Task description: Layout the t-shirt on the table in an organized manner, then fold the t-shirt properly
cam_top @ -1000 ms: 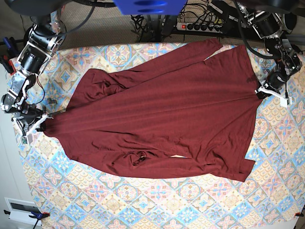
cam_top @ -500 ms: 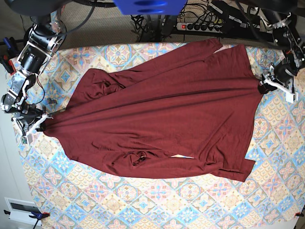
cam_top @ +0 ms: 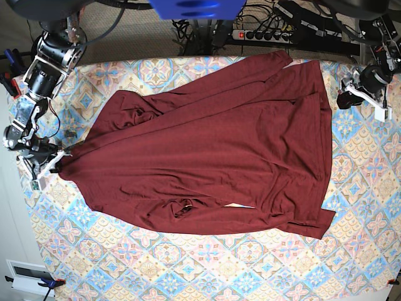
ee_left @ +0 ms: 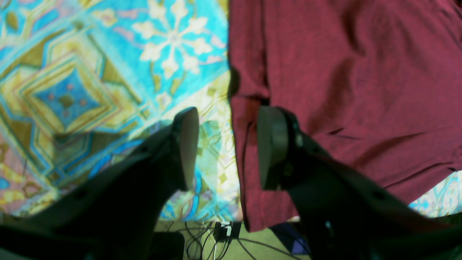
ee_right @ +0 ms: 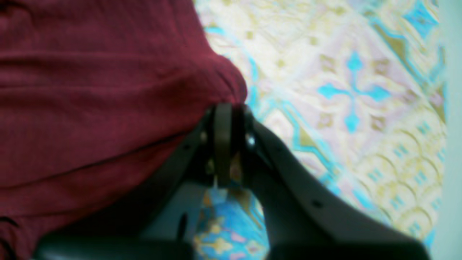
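Close up, the right gripper [ee_right: 228, 144] has its dark jaws pinched on a bunched edge of the t-shirt [cam_top: 207, 157], a thin maroon jersey with fine ribbing and soft creases. That grip sits at the garment's edge nearest the base view's left side. The left gripper [ee_left: 227, 151] hangs with its two flat, dark pads spread apart and nothing between them; one pad is over the t-shirt's hem, the other over bare table [cam_top: 250, 263], a surface clothed in diamond tiles of blue, pink and cream. The t-shirt lies spread across the table's middle, sleeves angled and partly folded under. Beyond the t-shirt's far edge lie a power strip [cam_top: 263, 35] and tangled cables [cam_top: 194, 31], partly cut off by a blue housing [cam_top: 197, 7].
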You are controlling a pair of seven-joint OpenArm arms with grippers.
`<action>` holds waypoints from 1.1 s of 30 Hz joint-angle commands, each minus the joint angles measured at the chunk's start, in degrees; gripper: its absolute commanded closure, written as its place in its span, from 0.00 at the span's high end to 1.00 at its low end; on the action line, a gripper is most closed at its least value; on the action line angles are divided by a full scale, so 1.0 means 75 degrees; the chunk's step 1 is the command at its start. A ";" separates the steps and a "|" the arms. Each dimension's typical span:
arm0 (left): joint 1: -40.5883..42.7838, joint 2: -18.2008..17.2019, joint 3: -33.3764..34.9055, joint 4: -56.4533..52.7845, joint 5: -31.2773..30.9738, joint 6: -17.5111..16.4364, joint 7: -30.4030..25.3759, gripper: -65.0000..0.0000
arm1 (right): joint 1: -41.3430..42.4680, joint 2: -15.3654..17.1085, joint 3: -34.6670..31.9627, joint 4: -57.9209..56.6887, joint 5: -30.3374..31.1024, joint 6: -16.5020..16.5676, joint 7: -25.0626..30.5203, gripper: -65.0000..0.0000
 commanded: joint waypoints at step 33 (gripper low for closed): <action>-0.0958 0.0737 0.0745 0.0149 0.0997 -0.0014 -0.0141 0.41 | 0.0218 0.0173 -0.0077 0.0135 0.0091 -0.0671 0.0224 0.00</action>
